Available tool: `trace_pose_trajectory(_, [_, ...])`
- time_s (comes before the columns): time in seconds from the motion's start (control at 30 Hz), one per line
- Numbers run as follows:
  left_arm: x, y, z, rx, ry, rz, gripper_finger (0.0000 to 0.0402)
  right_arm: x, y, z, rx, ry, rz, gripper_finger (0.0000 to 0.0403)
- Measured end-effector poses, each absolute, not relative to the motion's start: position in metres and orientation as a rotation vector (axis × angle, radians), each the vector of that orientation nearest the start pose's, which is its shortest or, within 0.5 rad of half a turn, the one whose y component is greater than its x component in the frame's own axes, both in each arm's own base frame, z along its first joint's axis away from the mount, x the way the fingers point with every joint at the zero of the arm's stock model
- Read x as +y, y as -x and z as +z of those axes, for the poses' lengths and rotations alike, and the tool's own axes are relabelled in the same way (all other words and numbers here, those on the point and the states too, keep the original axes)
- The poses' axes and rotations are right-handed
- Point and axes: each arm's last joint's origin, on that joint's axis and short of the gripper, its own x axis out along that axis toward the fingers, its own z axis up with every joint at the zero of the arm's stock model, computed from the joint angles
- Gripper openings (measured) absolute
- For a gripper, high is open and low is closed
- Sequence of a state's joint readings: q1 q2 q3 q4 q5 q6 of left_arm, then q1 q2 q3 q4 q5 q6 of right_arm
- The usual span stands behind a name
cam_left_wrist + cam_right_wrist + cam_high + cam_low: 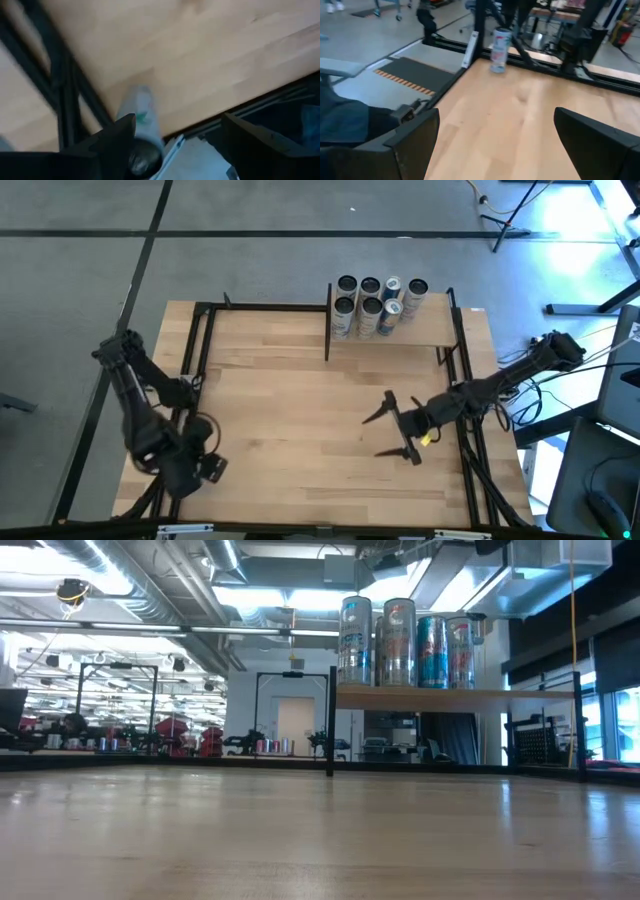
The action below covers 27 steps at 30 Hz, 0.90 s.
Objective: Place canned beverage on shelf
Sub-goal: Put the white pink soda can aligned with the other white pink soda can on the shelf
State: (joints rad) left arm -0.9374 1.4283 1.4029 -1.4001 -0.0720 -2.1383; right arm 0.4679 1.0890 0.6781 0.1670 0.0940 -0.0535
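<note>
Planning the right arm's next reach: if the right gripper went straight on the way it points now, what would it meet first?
Bare tabletop lies ahead of the open right gripper; the first thing looks to be a lone can at the table's edge, though depth is unclear.

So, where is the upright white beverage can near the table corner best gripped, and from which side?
Grip the white cylindrical beverage can around the middle of its round wall, fingers on opposite sides. It stands upright, with the black metal frame close behind it, so coming in level over the open light-wood tabletop seems safest. The open left end effector is nearest it.
</note>
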Motion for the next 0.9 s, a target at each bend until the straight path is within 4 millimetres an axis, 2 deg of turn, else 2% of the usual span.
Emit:
trace_pose_trajectory(0.13, [-0.214,-0.129,0.315,1.339,1.067,0.887,0.0279,0.118,-0.218,0.268,0.199,0.116,0.414,0.0376])
trace_pose_trajectory(0.3, [-0.233,-0.117,0.302,1.392,1.026,0.949,0.0279,0.123,-0.217,0.268,0.193,0.115,0.434,0.0376])
trace_pose_trajectory(0.5, [-0.245,-0.120,0.291,1.399,0.992,0.938,0.0279,0.123,-0.218,0.269,0.186,0.096,0.429,0.0376])
trace_pose_trajectory(0.73, [-0.251,-0.119,0.285,1.403,0.959,0.945,0.0278,0.123,-0.218,0.269,0.182,0.099,0.429,0.0376])
trace_pose_trajectory(0.9, [-0.256,-0.121,0.278,1.424,0.901,0.922,0.0256,0.122,-0.218,0.269,0.185,0.100,0.428,0.0376])
